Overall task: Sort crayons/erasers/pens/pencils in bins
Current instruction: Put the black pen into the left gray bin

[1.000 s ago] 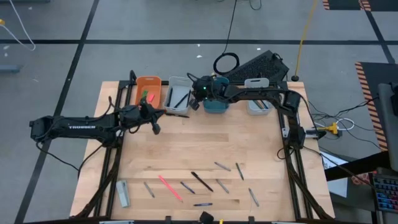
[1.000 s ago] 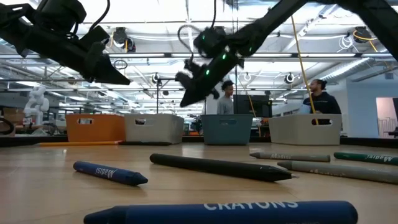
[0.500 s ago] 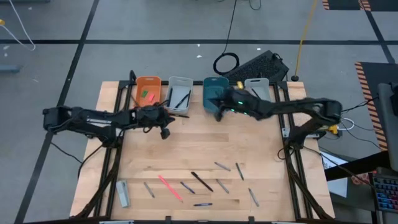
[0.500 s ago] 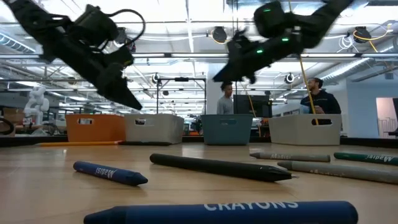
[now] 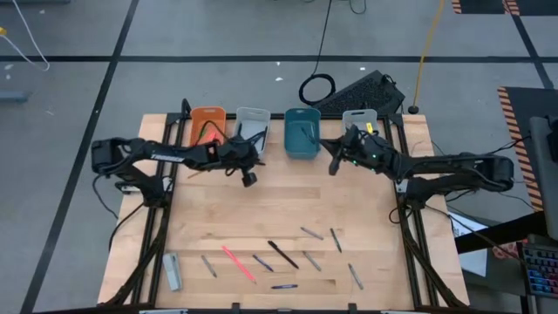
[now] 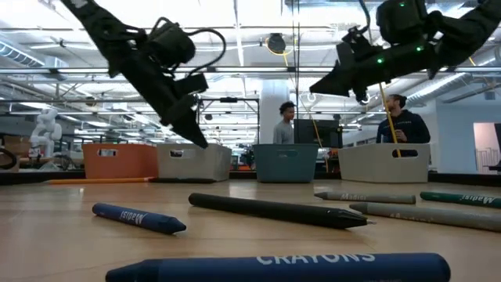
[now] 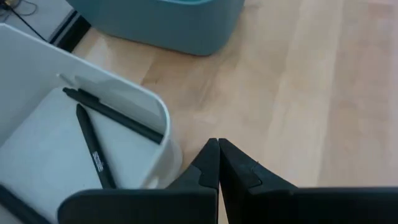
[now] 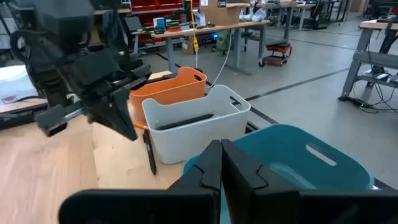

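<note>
Swinging off the bins (image 5: 251, 123) at frame top, left hand (image 5: 248, 178) and right hand (image 5: 332, 165) are both pinched closed, empty (drop apparently done); remaining sticks (image 5: 283, 255) wait on the desk (image 5: 279, 196), lower centre.

Grey floor (image 5: 218, 35) with black tape lines — ceiling striplights (image 6: 235, 16) overhead.

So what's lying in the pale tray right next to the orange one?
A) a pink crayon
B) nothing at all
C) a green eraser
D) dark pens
D: the left wrist view shows dark pens lying inside the pale tray, and the high view shows dark sticks in that same tray beside the orange tray.
</note>
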Robot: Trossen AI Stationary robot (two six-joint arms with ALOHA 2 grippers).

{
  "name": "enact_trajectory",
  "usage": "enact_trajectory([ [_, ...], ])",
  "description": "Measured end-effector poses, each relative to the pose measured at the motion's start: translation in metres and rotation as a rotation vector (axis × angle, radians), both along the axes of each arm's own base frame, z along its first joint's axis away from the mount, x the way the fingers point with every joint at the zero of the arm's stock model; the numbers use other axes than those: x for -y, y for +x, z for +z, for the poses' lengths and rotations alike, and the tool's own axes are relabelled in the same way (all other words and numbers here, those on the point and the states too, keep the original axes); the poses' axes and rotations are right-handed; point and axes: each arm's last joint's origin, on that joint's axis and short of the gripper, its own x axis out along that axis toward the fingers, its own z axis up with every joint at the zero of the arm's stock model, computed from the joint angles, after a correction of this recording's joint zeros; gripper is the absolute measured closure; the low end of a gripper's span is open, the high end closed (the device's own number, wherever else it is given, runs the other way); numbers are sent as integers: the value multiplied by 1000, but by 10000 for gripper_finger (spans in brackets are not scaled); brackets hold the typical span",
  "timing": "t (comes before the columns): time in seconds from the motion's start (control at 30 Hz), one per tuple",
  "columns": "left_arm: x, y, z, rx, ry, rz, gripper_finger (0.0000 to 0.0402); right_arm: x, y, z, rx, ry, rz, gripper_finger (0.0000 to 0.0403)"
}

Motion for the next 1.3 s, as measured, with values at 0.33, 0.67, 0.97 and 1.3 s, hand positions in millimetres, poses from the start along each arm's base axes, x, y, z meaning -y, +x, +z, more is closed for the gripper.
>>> enact_trajectory([
  [0.33, -22, 16, -1, -20, 35, 61, 401, -3, -10, -9, -23, -5, 2, 403],
  [0.67, -32, 26, 2, 16, 75, 52, 401, -3, -9, -8, -18, -19, 4, 403],
  [0.97, -21, 8, 32, -3, 109, 13, 401, -3, -9, -8, -25, -32, 6, 403],
  [1.3, -3, 1, 28, -114, 48, -75, 401, -4, -9, -8, -24, -35, 11, 403],
])
